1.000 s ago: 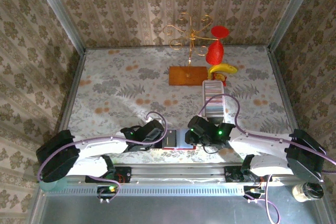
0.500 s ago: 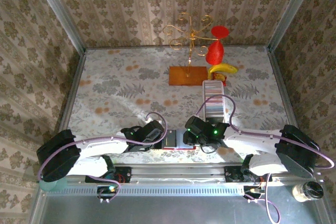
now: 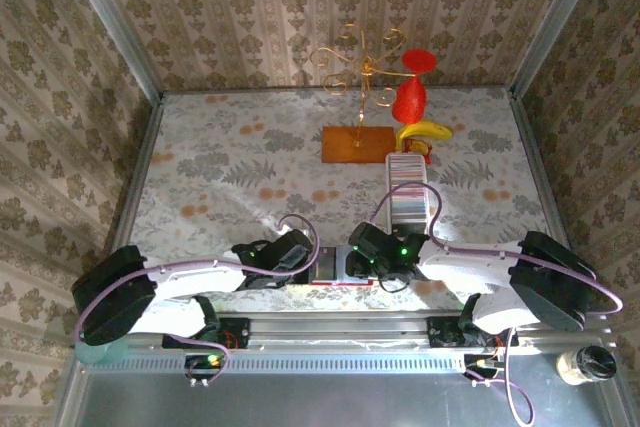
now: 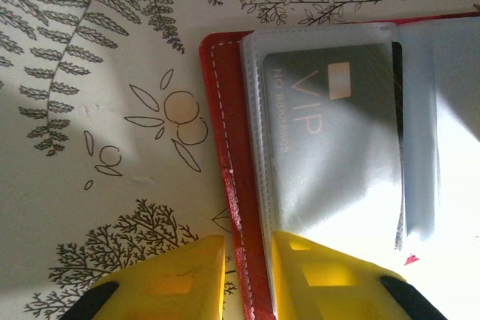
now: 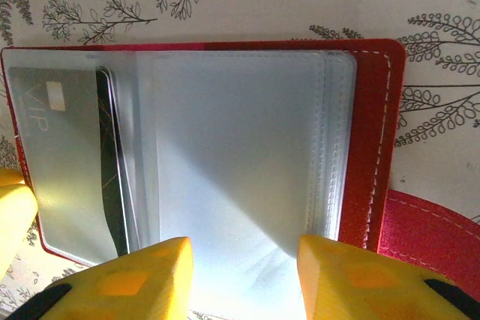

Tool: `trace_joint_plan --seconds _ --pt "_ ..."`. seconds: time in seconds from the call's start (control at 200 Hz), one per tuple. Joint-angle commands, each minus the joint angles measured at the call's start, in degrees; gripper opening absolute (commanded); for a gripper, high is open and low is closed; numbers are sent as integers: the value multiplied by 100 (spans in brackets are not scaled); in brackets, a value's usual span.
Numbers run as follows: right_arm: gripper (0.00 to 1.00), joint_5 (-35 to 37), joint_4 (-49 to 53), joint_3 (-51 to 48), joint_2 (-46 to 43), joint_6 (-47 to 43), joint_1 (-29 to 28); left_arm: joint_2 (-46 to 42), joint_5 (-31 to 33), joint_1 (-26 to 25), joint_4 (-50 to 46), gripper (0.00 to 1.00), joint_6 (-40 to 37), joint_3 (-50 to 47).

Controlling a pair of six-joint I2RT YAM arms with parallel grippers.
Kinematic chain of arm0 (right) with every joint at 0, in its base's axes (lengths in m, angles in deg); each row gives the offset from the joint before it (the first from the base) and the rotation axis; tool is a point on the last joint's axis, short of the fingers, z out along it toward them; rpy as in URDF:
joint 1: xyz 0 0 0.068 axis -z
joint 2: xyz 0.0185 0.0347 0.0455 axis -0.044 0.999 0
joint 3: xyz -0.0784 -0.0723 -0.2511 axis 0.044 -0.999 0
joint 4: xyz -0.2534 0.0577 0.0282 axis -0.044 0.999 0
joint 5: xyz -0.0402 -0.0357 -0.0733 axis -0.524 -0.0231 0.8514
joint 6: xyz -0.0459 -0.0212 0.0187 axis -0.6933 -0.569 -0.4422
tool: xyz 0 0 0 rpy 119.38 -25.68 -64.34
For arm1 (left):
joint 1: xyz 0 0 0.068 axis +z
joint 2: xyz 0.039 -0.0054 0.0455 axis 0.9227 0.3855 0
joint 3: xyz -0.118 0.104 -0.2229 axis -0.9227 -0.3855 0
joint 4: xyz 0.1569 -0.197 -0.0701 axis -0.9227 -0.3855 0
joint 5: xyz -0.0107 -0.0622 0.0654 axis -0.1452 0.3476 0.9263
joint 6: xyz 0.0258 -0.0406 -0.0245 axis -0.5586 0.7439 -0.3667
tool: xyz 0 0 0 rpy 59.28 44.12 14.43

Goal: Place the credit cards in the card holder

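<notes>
At the near edge of the floral table the card holder lies open, a VIP card in one sleeve. The right gripper is spread over it. The left gripper straddles its cover edge, and it is unclear whether it grips.

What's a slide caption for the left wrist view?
Left claw astride the edge of the red folding card holder; grey plastic VIP card inside a clear sleeve.
</notes>
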Motion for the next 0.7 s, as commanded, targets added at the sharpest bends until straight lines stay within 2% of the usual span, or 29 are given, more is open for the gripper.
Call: trace_joint_plan --seconds 0.0,0.225,0.695 --pt "43 -105 -69 105 238 141 8 68 -51 17 -106 23 67 -35" --pt "48 -269 -407 167 416 198 6 68 -76 10 -80 22 76 -43" --pt "47 -654 -1547 153 628 516 -2 41 -126 9 138 21 129 -139"
